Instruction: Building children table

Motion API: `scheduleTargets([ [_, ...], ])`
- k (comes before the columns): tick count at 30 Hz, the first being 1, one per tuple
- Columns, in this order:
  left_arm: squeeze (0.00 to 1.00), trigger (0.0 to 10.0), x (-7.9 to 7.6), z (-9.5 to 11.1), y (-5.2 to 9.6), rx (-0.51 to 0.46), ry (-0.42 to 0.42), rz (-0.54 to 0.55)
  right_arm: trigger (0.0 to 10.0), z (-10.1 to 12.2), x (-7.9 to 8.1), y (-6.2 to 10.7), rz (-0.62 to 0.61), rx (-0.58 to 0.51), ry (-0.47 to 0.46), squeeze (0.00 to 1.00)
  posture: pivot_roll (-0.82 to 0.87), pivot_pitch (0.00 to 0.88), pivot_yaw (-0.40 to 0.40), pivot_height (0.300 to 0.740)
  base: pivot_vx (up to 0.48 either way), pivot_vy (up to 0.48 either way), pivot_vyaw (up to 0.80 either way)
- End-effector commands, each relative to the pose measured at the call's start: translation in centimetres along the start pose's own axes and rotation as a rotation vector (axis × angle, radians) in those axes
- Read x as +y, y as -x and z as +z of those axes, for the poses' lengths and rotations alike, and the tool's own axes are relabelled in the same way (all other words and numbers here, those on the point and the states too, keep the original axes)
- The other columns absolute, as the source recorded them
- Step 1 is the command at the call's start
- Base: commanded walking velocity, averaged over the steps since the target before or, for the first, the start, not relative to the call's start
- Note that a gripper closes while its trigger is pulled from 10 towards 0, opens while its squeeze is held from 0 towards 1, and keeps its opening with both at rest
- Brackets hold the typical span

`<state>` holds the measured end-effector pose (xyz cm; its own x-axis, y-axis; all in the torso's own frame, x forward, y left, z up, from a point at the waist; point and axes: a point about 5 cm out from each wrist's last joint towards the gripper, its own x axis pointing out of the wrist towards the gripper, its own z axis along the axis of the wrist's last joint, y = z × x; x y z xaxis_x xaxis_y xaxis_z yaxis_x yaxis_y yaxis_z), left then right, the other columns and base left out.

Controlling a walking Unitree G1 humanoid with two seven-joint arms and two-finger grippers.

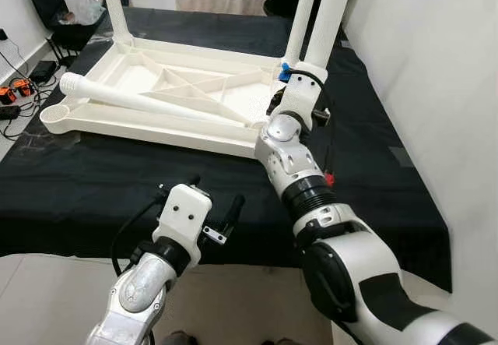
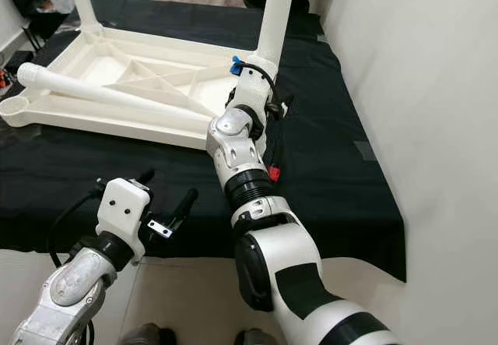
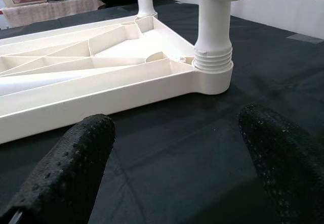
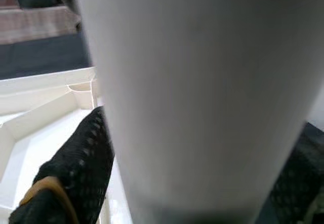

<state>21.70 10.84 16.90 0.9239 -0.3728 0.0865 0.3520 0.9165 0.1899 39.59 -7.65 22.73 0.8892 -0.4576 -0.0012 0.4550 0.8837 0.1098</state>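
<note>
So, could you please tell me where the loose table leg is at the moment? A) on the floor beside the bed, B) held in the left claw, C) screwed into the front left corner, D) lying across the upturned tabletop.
D: the loose leg lies on its side across the ribbed underside of the upturned tabletop, while the left claw hovers open over the black cloth, holding nothing.

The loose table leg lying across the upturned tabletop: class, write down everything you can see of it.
The loose leg is a long, off-white plastic tube that widens along its length, with a ribbed screw thread at its wide end. It lies on its side, slanting across the ribbed underside of the tabletop, threaded end resting over the rim near an empty corner socket. Nothing grips it: the right claw is on an upright leg, and the left claw hovers open above the black cloth.
</note>
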Motion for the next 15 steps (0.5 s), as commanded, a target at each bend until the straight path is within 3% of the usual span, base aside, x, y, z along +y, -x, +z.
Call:
scheduleTargets([
  [1,0.0,10.0,-0.3,-0.3,0.0,0.014,0.009,-0.004,10.0,0.5,-0.6,-0.6,0.045,-0.051,0.027,0.0,0.08,0.118,-0.096,0.74,0.0,0.0,0.0],
  [3,0.0,10.0,-0.3,-0.3,0.0,0.014,0.008,-0.003,10.0,1.0,-0.8,-0.7,0.087,-0.111,0.028,0.0,0.08,0.119,-0.096,0.74,0.0,0.0,0.0],
  [4,0.0,10.0,-0.2,-0.2,0.0,0.012,0.007,-0.001,10.0,1.5,-0.8,-0.9,0.2,-0.148,0.004,0.0,0.08,0.118,-0.095,0.74,0.0,0.0,0.0],
  [9,0.0,10.0,-0.2,-0.2,0.0,0.011,0.007,0.001,10.0,1.6,-0.9,-1.1,0.292,-0.136,-0.037,0.0,0.07,0.118,-0.093,0.74,0.0,0.0,0.0],
  [12,0.0,10.0,-0.2,-0.2,-0.1,0.008,0.007,0.001,10.0,1.5,-1.7,-1.6,0.398,-0.128,-0.057,0.0,0.07,0.118,-0.09,0.74,0.0,0.0,0.0],
  [14,0.0,10.0,-0.2,-0.1,-0.1,0.005,0.006,0.001,10.0,0.8,-2.3,-2.0,0.58,-0.076,-0.108,0.0,0.07,0.119,-0.09,0.74,0.0,0.0,0.0],
  [15,0.0,10.0,-0.2,-0.1,-0.1,0.005,0.006,0.001,10.0,0.8,-2.3,-2.0,0.58,-0.076,-0.108,0.0,0.07,0.119,-0.09,0.74,0.0,0.0,0.0],
])
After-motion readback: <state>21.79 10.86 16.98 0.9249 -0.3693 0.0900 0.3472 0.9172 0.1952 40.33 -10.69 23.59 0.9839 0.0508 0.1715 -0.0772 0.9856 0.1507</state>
